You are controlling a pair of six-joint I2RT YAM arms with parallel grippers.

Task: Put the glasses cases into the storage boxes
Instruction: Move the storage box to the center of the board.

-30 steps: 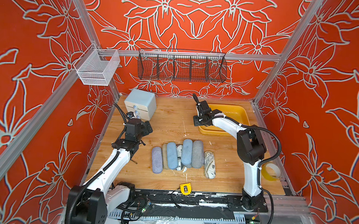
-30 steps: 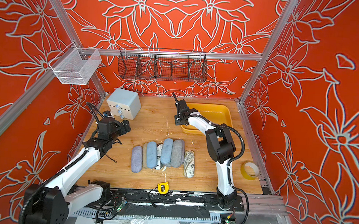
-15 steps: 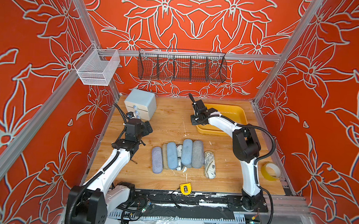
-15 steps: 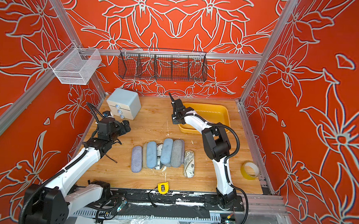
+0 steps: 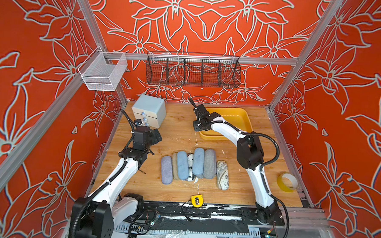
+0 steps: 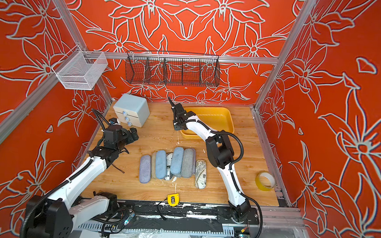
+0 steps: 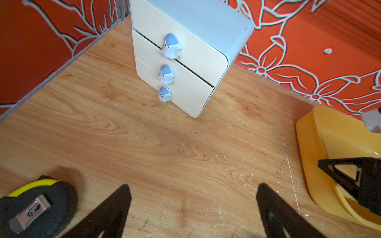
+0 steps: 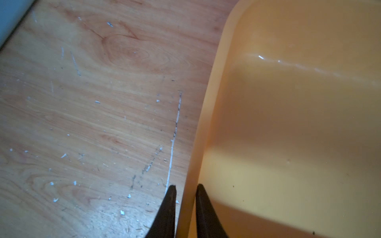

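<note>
Several glasses cases lie side by side mid-table in both top views: lavender [image 5: 166,169], light blue [image 5: 182,165], a second light blue [image 5: 198,160], grey [image 5: 209,163], map-printed [image 5: 223,175], with tan and newsprint ones partly covered. The yellow storage box [image 5: 243,120] [image 6: 226,119] sits at the back right, with nothing in it. My right gripper [image 5: 198,127] [image 8: 185,188] is shut on its left rim [image 8: 198,134], one finger inside and one outside. My left gripper [image 5: 157,134] [image 7: 192,189] hangs open over bare wood in front of the drawer cabinet.
A pale blue-and-cream drawer cabinet [image 5: 149,110] stands back left. A yellow tape measure [image 5: 196,200] lies at the front edge, and a tape roll [image 5: 286,182] at the right edge. Two wire baskets [image 5: 192,72] hang on the walls. A black-and-yellow clipped object [image 7: 37,197] lies by my left gripper.
My right gripper closed onto the yellow box's rim and moved left, dragging the box a little leftward. The left arm and the cases have not moved.
</note>
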